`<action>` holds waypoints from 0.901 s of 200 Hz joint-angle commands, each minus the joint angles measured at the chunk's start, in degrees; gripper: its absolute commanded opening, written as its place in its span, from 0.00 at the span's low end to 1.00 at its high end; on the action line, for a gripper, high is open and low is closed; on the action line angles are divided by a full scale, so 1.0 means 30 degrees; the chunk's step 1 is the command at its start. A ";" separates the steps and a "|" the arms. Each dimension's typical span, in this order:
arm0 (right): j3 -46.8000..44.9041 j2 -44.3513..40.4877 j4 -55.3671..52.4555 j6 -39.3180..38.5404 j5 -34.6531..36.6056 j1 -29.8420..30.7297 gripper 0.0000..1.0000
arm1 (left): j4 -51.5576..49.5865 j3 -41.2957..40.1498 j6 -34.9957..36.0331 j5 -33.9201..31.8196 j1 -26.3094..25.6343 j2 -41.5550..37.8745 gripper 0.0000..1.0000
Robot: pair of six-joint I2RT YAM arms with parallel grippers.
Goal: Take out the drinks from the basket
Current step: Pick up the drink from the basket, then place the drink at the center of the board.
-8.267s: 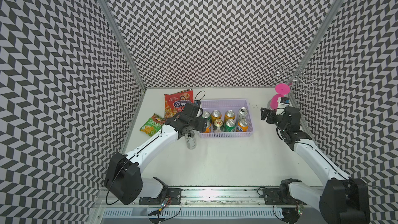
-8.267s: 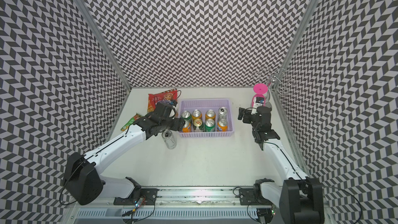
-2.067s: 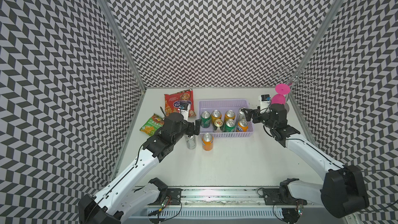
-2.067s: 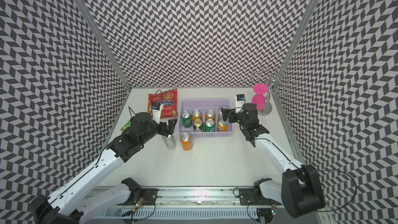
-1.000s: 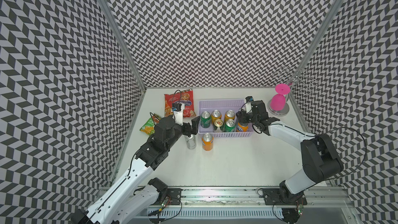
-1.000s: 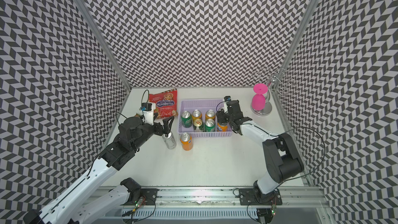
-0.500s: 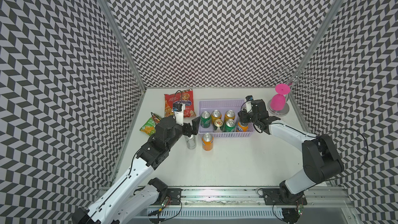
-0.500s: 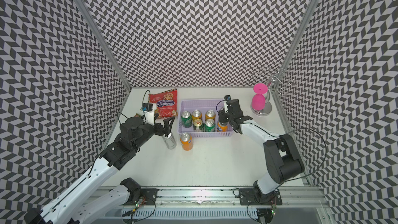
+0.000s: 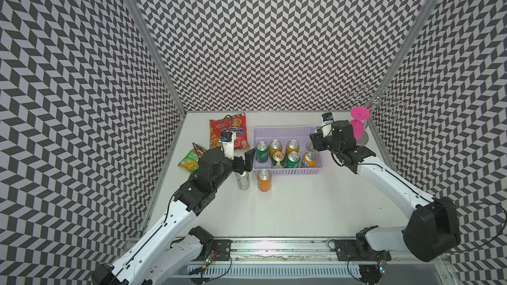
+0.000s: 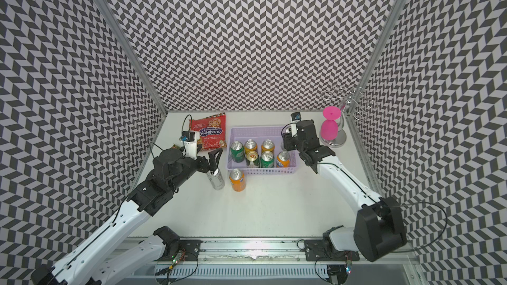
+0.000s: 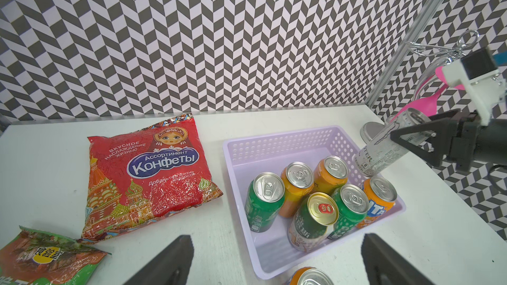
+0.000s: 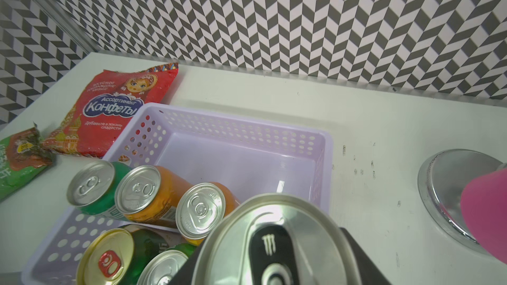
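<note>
Slim silver can [image 11: 381, 149] sits clamped between right fingers [image 11: 411, 137]; left fingers [image 11: 172, 259] spread wide.

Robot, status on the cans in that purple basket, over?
Left gripper open, above slim silver can on table. Right gripper shut on second slim silver can, tilted over lavender plastic basket. Six cans inside. Pink upturned goblet near right arm.

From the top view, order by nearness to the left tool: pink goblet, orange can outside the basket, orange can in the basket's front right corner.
1. Loose orange can, on the table near the left tool.
2. Corner orange can, front right inside the basket.
3. Pink goblet, back right of the table.
</note>
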 commanded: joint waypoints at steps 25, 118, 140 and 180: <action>0.2018 -0.3161 0.0035 -0.0220 0.0718 0.1057 0.45 | 0.0095 0.0312 0.0109 0.0228 0.0123 0.0017 0.99; 0.2346 -0.5192 -0.2304 0.0546 0.1390 0.6991 0.45 | 0.0007 0.0297 0.0161 0.0053 0.0138 -0.0036 0.99; 0.1758 -0.5224 -0.2242 0.0944 0.1863 0.8391 0.45 | -0.0029 0.0321 0.0211 -0.0065 0.0123 -0.0050 0.99; 0.0230 -0.5360 -0.1545 0.1400 0.3387 1.0505 0.45 | -0.0139 0.0290 0.0224 -0.0503 0.0123 -0.0051 0.99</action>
